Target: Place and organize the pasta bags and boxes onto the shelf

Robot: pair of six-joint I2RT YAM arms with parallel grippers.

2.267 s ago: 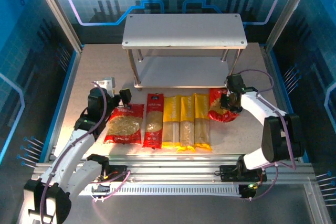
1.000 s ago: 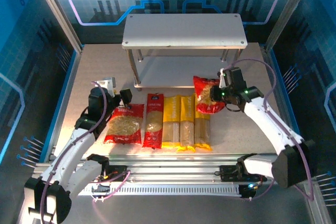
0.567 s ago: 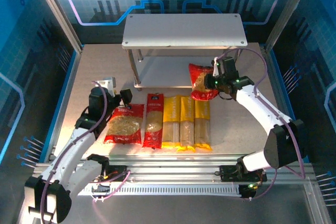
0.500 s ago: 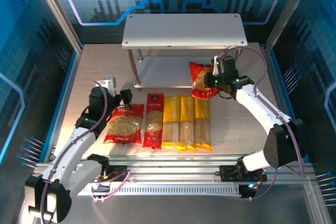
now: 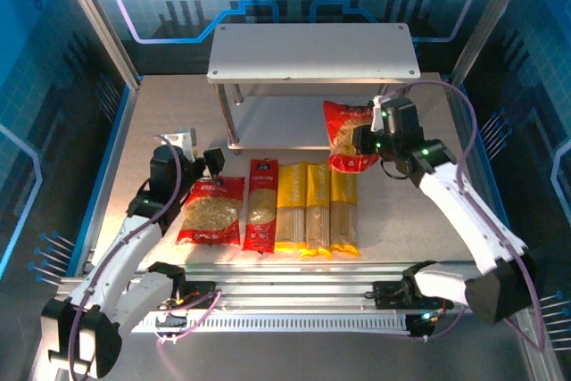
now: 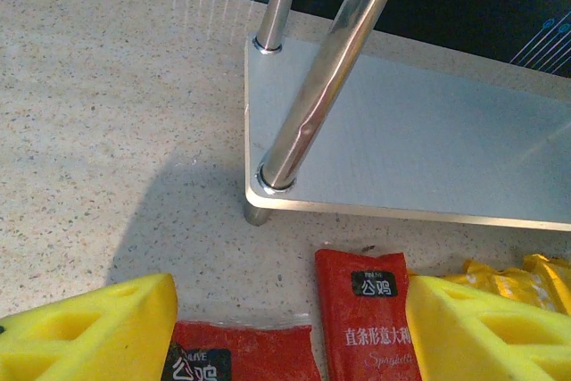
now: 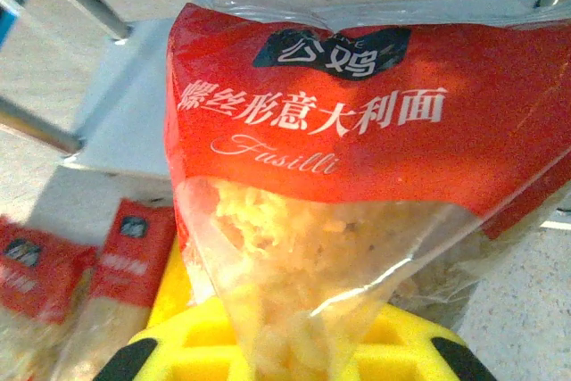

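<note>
From the top external view, the two-tier grey shelf [image 5: 312, 51] stands at the far side of the table [image 5: 169, 122], and both of its boards are bare. The right jaws are shut on a red fusilli bag [image 5: 348, 136], gripping it by its clear middle. The bag hangs lifted in front of the shelf's right end, with its red top towards the lower board. Its lower end is over the far tip of the rightmost of the 3 yellow spaghetti packs [image 5: 317, 207].

Those 3 packs lie flat side by side on the table. A narrow red spaghetti pack [image 5: 261, 204] touches their left side, and a wide red bag [image 5: 211, 211] lies just left of that. The left jaws hover at the far end of the wide red bag, spread wide and holding nothing.

In the left wrist view, the 2 yellow pads [image 6: 89, 332] stand well apart with nothing between them. Below them are the top edges of the wide red bag [image 6: 236, 354] and the narrow red spaghetti pack [image 6: 366, 318], with the yellow spaghetti packs [image 6: 508, 278] at the right. Ahead are the shelf's lower board [image 6: 428, 158] and 2 shiny metal legs [image 6: 330, 78] at its left corner.

In the right wrist view, the fusilli bag [image 7: 357, 158] stands up from a yellow pad [image 7: 294, 345], which pinches its clear window. Behind the bag is the lower board [image 7: 134, 104]. The narrow red spaghetti pack [image 7: 134, 256] and the wide red bag [image 7: 27, 265] lie at the lower left.
</note>
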